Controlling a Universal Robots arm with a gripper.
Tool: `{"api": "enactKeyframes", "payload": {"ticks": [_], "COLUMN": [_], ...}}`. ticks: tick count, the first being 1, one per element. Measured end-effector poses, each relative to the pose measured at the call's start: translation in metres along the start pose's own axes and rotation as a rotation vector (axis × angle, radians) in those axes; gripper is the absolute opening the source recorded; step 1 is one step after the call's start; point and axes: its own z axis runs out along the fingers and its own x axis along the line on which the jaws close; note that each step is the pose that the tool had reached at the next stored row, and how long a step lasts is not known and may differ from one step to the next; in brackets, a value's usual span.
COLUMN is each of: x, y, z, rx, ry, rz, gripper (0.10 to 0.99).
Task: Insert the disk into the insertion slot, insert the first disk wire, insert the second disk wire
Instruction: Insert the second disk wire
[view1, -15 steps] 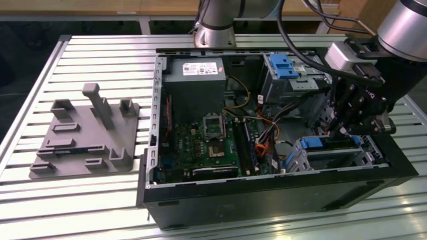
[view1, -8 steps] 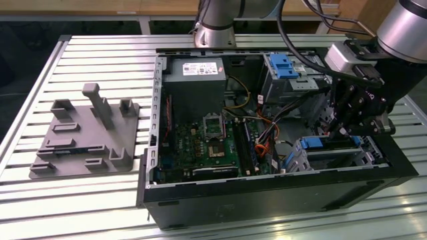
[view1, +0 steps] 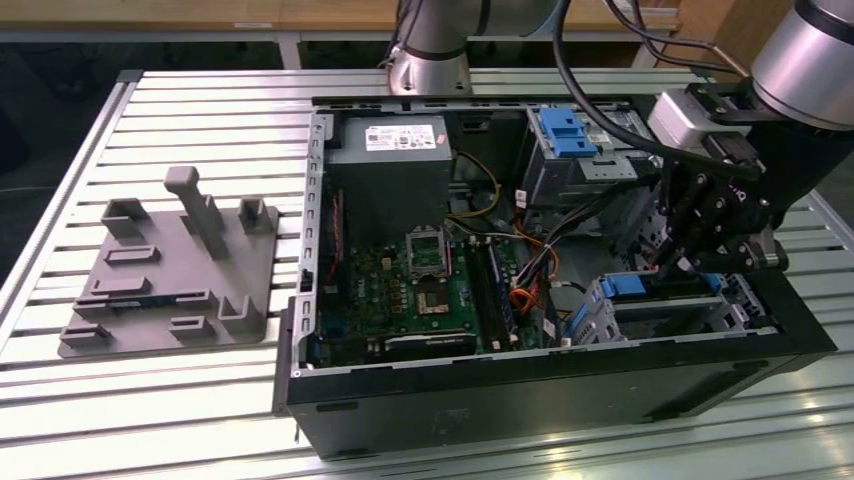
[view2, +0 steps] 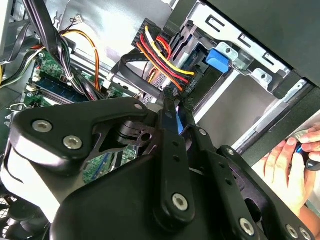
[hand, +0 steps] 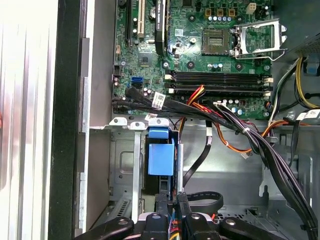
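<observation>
The disk (view1: 625, 290) lies in the insertion slot (view1: 601, 325) at the case's front corner, on the exterior view's right. Its blue carrier shows in both wrist views (view2: 217, 60) (hand: 161, 156), framed by the silver cage (view2: 240, 37) (hand: 125, 170). My gripper (view1: 707, 262) hangs just over the disk's rear end. Its fingers (view2: 170, 117) stand close together at the disk's connector edge, where a red, yellow and orange wire bundle (view2: 160, 52) and a black flat wire (view2: 132, 70) both end. The gripper (hand: 171, 200) looks shut on a wire's plug. Which wire it holds is hidden.
A taller cage with a blue latch (view1: 567, 135) stands behind the gripper. The motherboard (view1: 414, 290) and power supply (view1: 387, 140) take up the case's other side. Loose cables (hand: 260, 145) cross beside the slot. A grey fixture (view1: 174, 270) sits on the table. A person's hand (view2: 292, 160) is outside the case wall.
</observation>
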Motion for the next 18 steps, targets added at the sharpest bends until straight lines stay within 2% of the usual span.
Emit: {"api": "enactKeyframes", "payload": {"ticks": [13, 18], "x": [-0.0001, 0.0], "y": [-0.0001, -0.0001], "z": [0.0036, 0.0017], "rx": [0.0, 0.0], "ry": [0.0007, 0.0006], "rz": [0.0, -0.002], "gripper": [0.196, 0.196]}}
